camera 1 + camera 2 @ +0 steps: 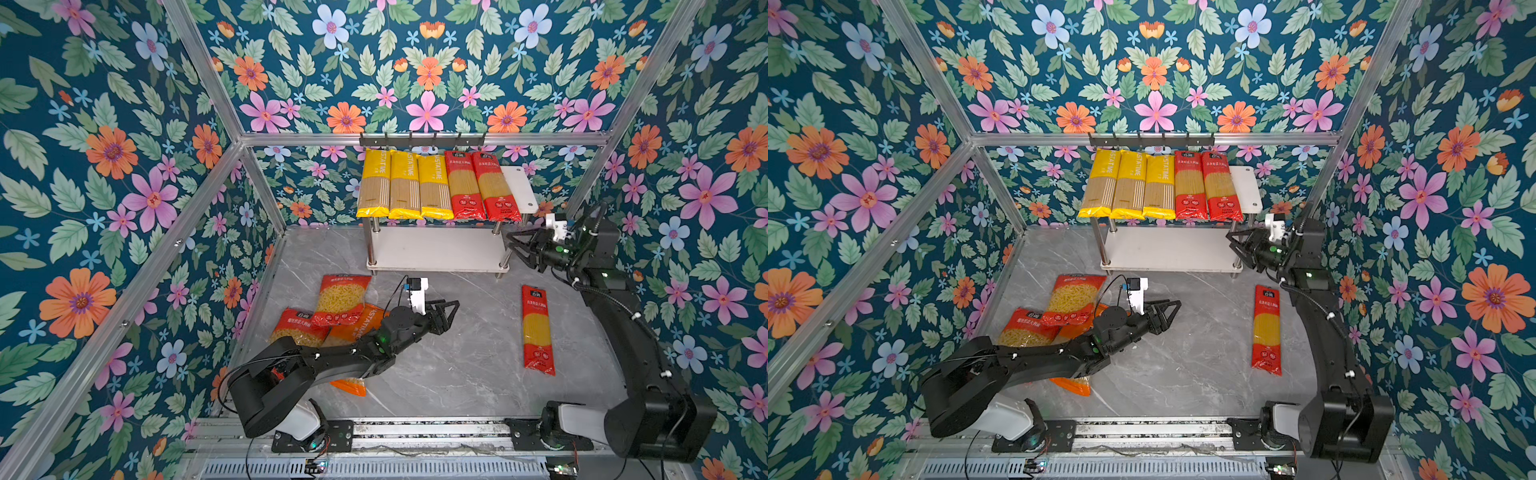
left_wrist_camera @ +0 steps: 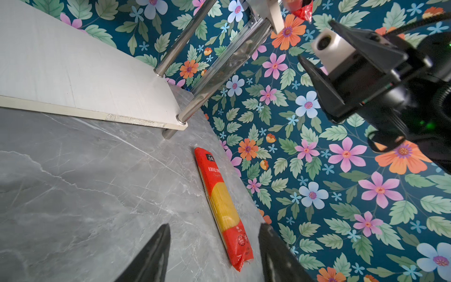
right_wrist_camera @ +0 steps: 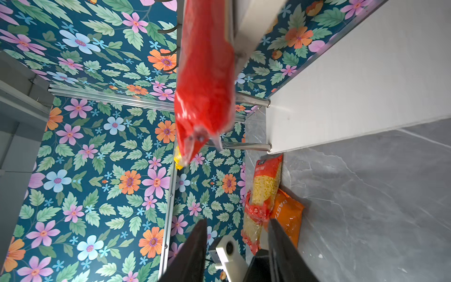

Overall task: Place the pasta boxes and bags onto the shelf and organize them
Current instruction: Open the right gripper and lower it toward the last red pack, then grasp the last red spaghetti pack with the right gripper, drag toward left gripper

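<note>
Shelf [image 1: 519,187] top board: three yellow packs [image 1: 403,185], two red packs [image 1: 482,187] side by side, colour-grouped; bare right end likely meant for third red pack [image 1: 538,330], flat on tabletop [image 1: 457,365]. Macaroni bags [image 1: 340,299] heaped left. Right gripper [image 1: 517,249] by shelf corner, left gripper [image 1: 451,318] mid-tabletop: jaws apart, empty.

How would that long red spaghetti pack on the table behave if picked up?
Probably fairly stiff: the red pack lies straight and flat, full of straight strands. Its glossy film looks slippery, so it might slide in a grip. Held near one end, it would likely tilt, being long.
</note>
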`<state>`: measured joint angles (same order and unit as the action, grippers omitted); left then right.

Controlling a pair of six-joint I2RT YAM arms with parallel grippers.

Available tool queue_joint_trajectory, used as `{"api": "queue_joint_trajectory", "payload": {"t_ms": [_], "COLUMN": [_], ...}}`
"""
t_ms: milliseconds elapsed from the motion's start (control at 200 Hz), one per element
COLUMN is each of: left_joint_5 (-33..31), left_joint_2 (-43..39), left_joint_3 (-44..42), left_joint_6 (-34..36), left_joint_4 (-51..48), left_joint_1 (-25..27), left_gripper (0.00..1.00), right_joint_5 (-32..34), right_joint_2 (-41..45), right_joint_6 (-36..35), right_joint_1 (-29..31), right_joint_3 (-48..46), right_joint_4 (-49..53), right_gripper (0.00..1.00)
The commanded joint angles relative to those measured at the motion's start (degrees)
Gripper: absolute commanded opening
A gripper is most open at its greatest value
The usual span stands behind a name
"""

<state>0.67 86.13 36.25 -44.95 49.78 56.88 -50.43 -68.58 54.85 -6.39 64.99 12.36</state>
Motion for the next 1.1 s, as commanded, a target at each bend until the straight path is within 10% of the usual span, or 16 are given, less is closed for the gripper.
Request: {"api": "queue_joint_trajectory", "payload": {"t_ms": [0, 480, 1095], "left_joint_5": [-0.7, 0.2, -0.2], "left_joint_2": [2.1, 15.2, 19.3], "left_joint_3": [1.0, 8.0, 13.4], "left_joint_6": [2.7, 4.9, 6.9], "left_joint_4": [0.9, 0.8, -2.5], "left_joint_1": [1.0, 7.0, 6.7], "left_gripper": [0.60, 0.61, 0.61], "right_joint_5": [4.3, 42.3, 30.5], "right_joint_2": [4.2, -2.6, -14.3], "right_joint_6": [-6.9, -14.3, -14.5], "right_joint_1": [-2.1, -12.8, -4.0], "right_joint_3": [-8.0, -19.7, -27.5], "right_joint_4": [9.1, 11.7, 5.6], "right_gripper": [0.51, 0.77, 0.76]}}
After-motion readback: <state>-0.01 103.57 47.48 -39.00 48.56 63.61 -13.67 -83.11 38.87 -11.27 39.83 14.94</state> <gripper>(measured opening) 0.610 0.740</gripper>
